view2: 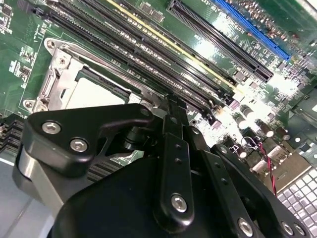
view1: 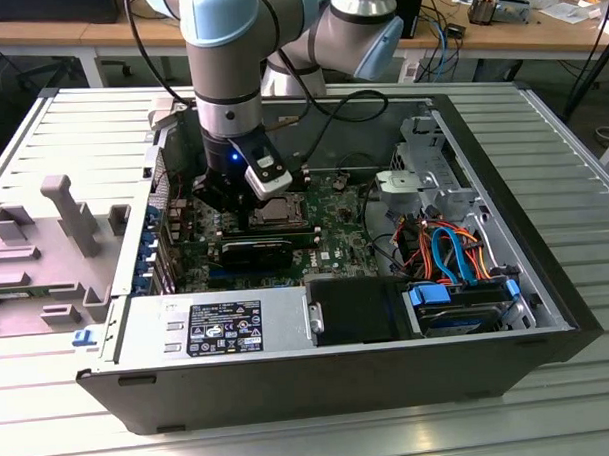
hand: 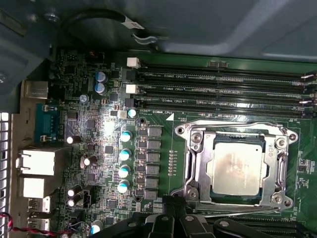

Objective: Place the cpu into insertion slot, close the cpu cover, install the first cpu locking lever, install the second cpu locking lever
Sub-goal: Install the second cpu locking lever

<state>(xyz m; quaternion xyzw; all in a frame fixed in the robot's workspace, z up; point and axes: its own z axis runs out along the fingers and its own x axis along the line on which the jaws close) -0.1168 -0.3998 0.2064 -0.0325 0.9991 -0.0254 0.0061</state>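
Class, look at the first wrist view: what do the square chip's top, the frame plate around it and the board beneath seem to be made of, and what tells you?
The dull silver-grey square cpu top looks like brushed metal: matte, softly reflective. The silver cpu cover frame appears to be stamped polished steel, with bright glints on its edges. The green circuit board seems lacquered fibreglass laminate, glossy under the light.
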